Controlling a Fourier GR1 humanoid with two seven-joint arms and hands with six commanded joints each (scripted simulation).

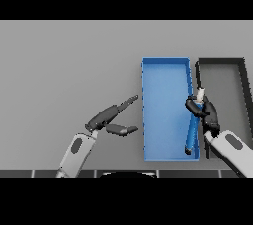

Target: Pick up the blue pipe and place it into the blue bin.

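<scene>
Blue pipe (pixel 193 120) — clenched in the right hand (pixel 205 113) — is held lengthwise over the blue bin (pixel 165 110), along its right wall; left hand (pixel 111 118) relaxed.

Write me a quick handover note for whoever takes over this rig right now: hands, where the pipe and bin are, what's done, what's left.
Right hand: curled round the upper part of the blue pipe, at the right wall of the blue bin.
Left hand: open, idle, left of the bin.
Pipe: tilted, lower end down inside the bin by its near right corner, white tip up.
Black bin: right of the blue one.
Done: pipe picked up and brought into the bin.
Left: let go, draw the right hand clear.
</scene>
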